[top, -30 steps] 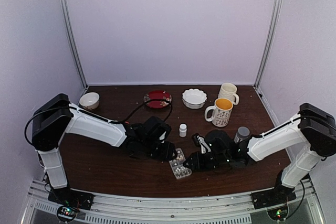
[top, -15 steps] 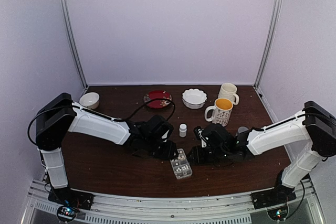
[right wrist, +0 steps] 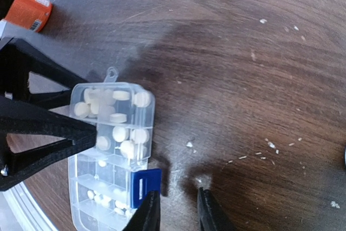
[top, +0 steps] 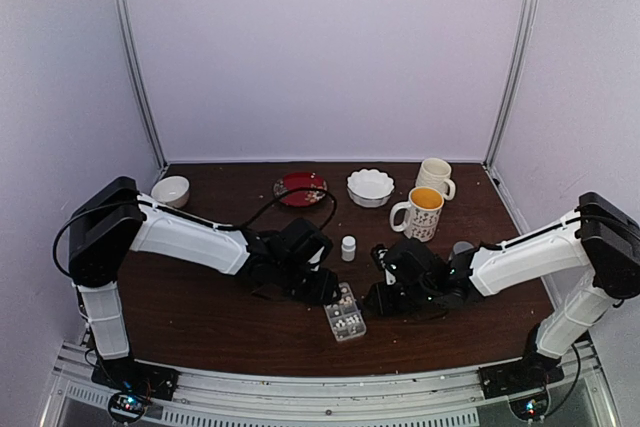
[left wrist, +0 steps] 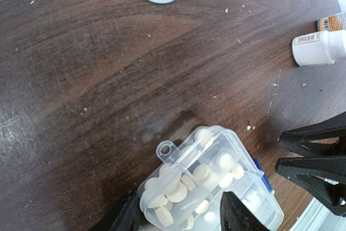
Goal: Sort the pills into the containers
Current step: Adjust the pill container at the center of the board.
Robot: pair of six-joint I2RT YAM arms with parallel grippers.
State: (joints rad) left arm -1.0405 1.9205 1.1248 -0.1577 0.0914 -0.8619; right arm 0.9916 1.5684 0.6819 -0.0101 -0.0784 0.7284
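Note:
The clear pill box lies near the table's front edge. Its cells hold small beige pills, also seen in the right wrist view. A blue latch sits on its long side. My left gripper is open. One fingertip is at the box's end corner and the other is over its middle. My right gripper is narrowly open and empty, just right of the latch in its own view.
A small white bottle stands behind the box, with an orange bottle near it. A grey-capped bottle, two mugs, a white bowl, a red plate and a small bowl stand further back. White crumbs dot the wood.
My right gripper has drawn back from the box's near end, up the table to its right side. The box has turned slightly. My left arm has barely moved.

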